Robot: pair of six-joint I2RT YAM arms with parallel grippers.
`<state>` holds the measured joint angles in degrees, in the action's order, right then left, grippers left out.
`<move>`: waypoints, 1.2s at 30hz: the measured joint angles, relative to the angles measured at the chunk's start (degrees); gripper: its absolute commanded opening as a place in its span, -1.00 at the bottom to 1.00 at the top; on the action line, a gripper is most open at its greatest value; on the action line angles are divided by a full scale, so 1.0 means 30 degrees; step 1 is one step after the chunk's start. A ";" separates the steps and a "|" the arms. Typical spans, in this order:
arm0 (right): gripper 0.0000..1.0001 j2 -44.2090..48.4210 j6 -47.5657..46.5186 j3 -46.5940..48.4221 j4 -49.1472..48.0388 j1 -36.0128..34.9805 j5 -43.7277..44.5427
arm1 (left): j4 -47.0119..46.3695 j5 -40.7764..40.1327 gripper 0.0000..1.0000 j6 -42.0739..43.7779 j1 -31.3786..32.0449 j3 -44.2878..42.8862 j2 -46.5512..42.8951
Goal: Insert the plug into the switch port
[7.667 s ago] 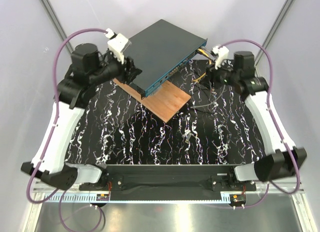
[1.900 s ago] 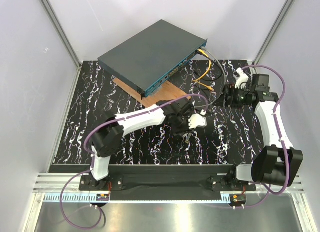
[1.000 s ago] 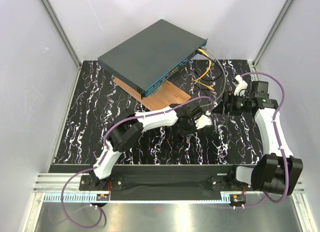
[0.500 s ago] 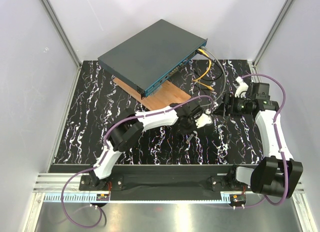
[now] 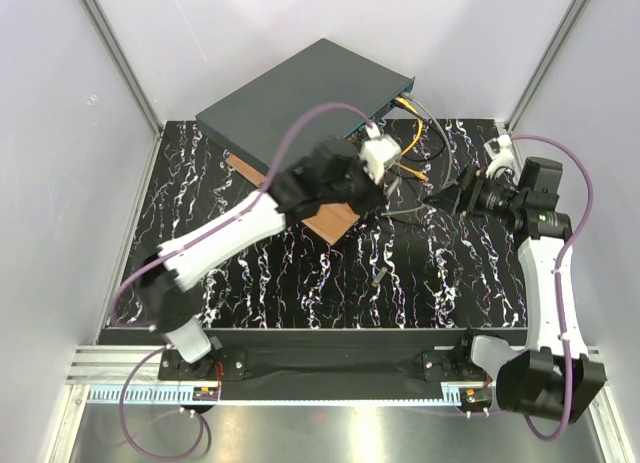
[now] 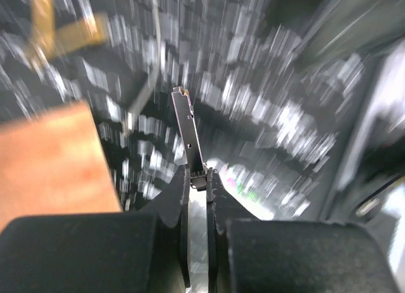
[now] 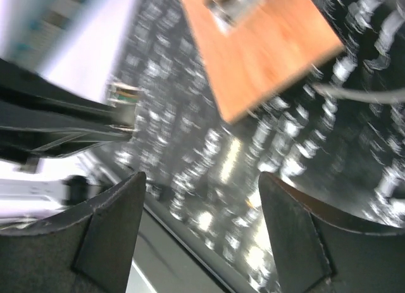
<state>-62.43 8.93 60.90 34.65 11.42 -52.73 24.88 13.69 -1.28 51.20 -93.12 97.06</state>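
The switch (image 5: 300, 98) is a flat dark teal box at the back, resting on a wooden board (image 5: 335, 218). My left gripper (image 5: 385, 188) hovers at the board's right corner, below the switch's front face. It is shut on the plug (image 5: 394, 185), a thin pale grey piece. In the left wrist view the plug (image 6: 188, 131) sticks out past the closed gripper (image 6: 197, 173). The right wrist view shows the plug (image 7: 124, 93) at the tip of the left gripper's black fingers. My right gripper (image 5: 440, 198) is wide open and empty (image 7: 201, 176), facing the left gripper from the right.
Yellow cables (image 5: 410, 143) and a thin grey cable (image 5: 420, 213) lie right of the switch, between the two grippers. A small grey piece (image 5: 378, 277) lies on the black marbled table. The board also shows in the wrist views (image 6: 50, 160) (image 7: 259, 46). Both wrist views are motion-blurred.
My left arm has swung up from the middle of the table to the board's right corner, carrying the plug. My right gripper has drawn back a little toward the right.
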 measured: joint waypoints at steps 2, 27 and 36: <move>0.63 0.0656 0.2470 -0.0219 -0.2273 0.0000 -0.0619 | -0.1574 -0.0219 -1.00 -0.1304 0.0022 -0.0007 -0.1290; 0.19 0.0612 1.1817 -0.0823 -1.3457 -0.3497 0.0248 | -0.8102 -0.2157 -1.00 -0.6586 0.0546 0.1559 -0.1581; 0.08 0.0000 1.1103 -0.0823 -1.3041 -0.3563 0.0488 | -0.8473 -0.2499 -1.00 -0.6411 0.0780 0.1559 -0.1559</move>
<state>-62.43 42.24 58.43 -4.47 0.73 -51.27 -0.54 6.20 -20.51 53.54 -88.44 92.38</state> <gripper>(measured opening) 0.547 0.068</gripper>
